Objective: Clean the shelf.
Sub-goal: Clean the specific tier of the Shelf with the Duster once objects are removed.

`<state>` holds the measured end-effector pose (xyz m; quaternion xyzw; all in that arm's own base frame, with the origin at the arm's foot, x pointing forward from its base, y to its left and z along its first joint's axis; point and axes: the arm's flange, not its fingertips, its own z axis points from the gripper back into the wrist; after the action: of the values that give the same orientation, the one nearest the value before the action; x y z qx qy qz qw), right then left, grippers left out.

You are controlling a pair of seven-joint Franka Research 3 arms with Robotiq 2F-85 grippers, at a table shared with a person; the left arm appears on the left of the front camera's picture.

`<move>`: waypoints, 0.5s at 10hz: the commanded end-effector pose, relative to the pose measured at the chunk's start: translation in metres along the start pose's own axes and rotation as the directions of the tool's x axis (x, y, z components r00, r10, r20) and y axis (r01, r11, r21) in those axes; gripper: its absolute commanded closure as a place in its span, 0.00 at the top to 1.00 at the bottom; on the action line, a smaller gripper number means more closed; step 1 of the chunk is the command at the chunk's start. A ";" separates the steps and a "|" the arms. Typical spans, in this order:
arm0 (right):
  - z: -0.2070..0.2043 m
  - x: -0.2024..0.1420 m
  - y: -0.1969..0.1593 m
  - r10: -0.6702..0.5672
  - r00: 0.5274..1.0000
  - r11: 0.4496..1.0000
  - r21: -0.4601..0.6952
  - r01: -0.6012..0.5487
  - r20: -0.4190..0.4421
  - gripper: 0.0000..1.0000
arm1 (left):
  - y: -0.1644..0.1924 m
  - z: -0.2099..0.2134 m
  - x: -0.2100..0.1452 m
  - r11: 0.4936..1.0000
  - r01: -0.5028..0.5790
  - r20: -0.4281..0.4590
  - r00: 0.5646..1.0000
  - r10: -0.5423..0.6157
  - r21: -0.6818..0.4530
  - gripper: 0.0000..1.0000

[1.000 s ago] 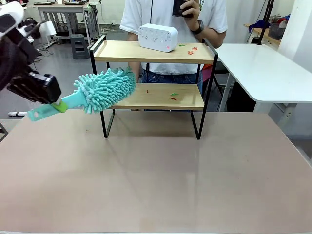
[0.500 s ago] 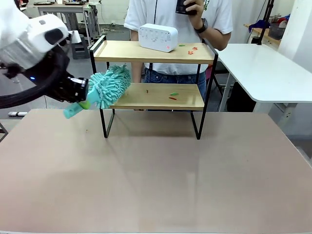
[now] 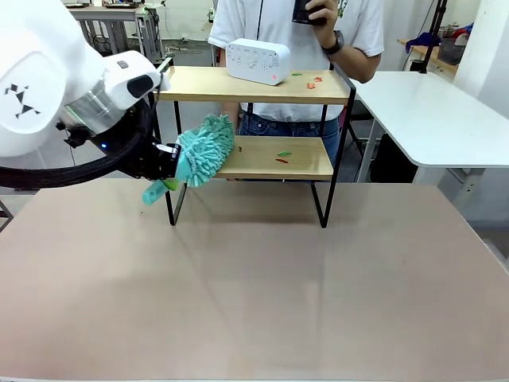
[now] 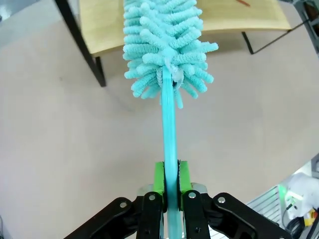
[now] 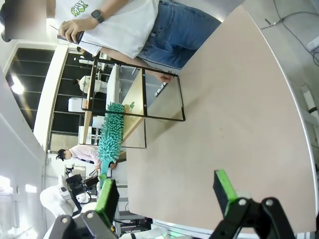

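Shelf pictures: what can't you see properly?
- Front view: left end of the lower board of the shelf, hidden behind the duster.
- Front view: red and green bits on that board, too small to identify.
- Front view: markings on the white box, too small to read.
- Left wrist view: most of the shelf, cut off by the top edge.

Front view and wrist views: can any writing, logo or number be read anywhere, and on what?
No legible words or numbers.
White box on the shelf: tiny marks, too small to read.
Left arm: black triangle emblem, no letters.
Person's shirt: green print, too blurred.
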<state>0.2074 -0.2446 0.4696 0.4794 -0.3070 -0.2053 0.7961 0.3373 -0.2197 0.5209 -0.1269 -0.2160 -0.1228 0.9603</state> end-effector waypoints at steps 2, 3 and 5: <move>-0.001 0.002 0.001 0.026 1.000 1.000 0.016 -0.026 0.013 1.00 | -0.024 -0.007 0.009 0.999 0.033 0.005 0.999 -0.033 -0.023 0.13; -0.001 0.002 0.001 0.026 1.000 1.000 0.016 -0.026 0.013 1.00 | -0.031 -0.009 0.014 0.997 0.046 -0.008 0.999 -0.046 -0.059 0.13; -0.001 0.002 0.001 0.026 1.000 1.000 0.016 -0.026 0.013 1.00 | -0.047 -0.012 0.021 0.992 0.089 -0.010 0.996 -0.090 -0.092 0.13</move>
<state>0.2074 -0.2447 0.4696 0.4795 -0.3073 -0.2050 0.7960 0.3406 -0.2661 0.5267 -0.1473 -0.2038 -0.1668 0.9534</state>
